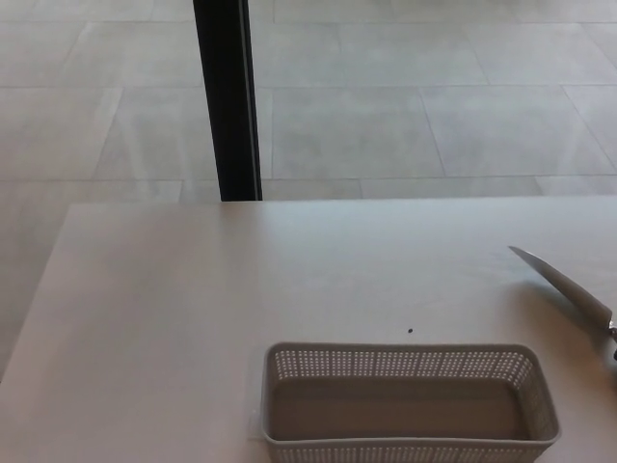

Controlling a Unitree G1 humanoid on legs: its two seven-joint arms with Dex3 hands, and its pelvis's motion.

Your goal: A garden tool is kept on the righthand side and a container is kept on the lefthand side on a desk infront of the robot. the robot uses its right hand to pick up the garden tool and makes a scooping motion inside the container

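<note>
Hands — neither in view, fingers can't be told | basket (410, 400) — perforated, sits empty at the desk's (193, 309) near edge | garden tool (564, 285) — metal blade lies right of the basket, apart

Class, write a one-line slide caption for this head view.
An empty perforated basket sits on a white desk, a metal garden tool to its right.

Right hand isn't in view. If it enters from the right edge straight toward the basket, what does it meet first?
Probably the garden tool, lying at the right edge, before the basket. The right hand is unseen, so this is uncertain.
</note>
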